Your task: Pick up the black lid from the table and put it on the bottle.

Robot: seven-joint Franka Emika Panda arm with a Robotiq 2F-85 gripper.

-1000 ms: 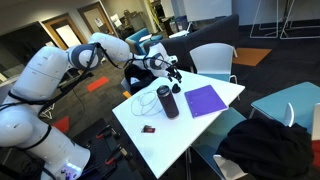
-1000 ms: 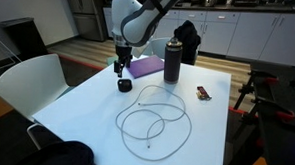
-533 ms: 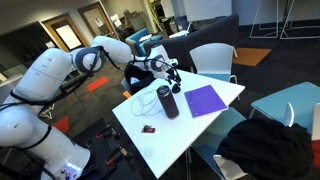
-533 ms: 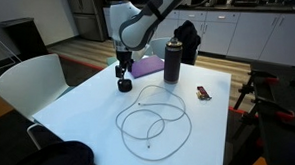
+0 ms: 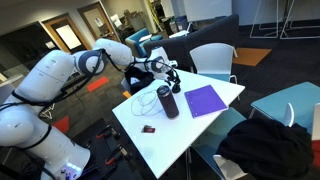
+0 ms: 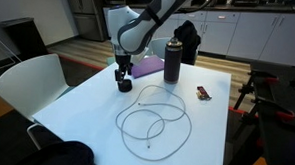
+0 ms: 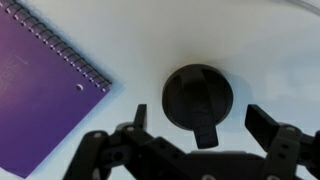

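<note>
The black lid (image 7: 198, 98) is a small round cap lying flat on the white table (image 6: 96, 105), beside the purple notebook's corner. My gripper (image 7: 201, 122) is open and hangs straight above it, one finger on each side of the lid, not touching it. In an exterior view the gripper (image 6: 122, 79) sits low over the lid (image 6: 125, 88). The tall dark bottle (image 6: 172, 62) stands upright on the table to the right of the lid, with nothing on its top. It also shows in an exterior view (image 5: 167, 101); there the lid is visible just below the gripper (image 5: 173, 76).
A purple spiral notebook (image 7: 40, 90) lies next to the lid and beside the bottle (image 5: 206, 100). A thin cable loop (image 6: 151, 123) lies mid-table. A small flat dark object with a red spot (image 6: 203, 92) lies near one edge. A white chair (image 6: 27, 82) stands at the table.
The gripper has come down toward the table and now stands low over the lid with its fingers astride it. The lid and the bottle have not moved.
</note>
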